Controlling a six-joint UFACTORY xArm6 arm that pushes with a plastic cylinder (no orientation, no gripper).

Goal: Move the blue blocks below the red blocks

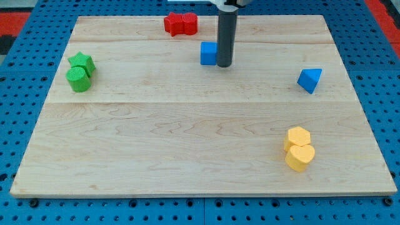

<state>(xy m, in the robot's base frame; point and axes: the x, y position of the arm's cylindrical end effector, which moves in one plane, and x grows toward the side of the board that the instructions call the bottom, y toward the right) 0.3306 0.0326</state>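
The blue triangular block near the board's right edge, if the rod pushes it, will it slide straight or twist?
The blue triangular block probably slides easily, since the wooden board looks smooth. Its slanted faces may make it twist unless pushed squarely. It seems squat, so tipping looks unlikely. My tip is beside the blue cube now.

Pale wooden plank surface (187, 144), faint seams running three to nine o'clock. Beneath, blue perforated panel (375, 75) showing on all sides. Red patches at far top corners. Even, shadowless light.
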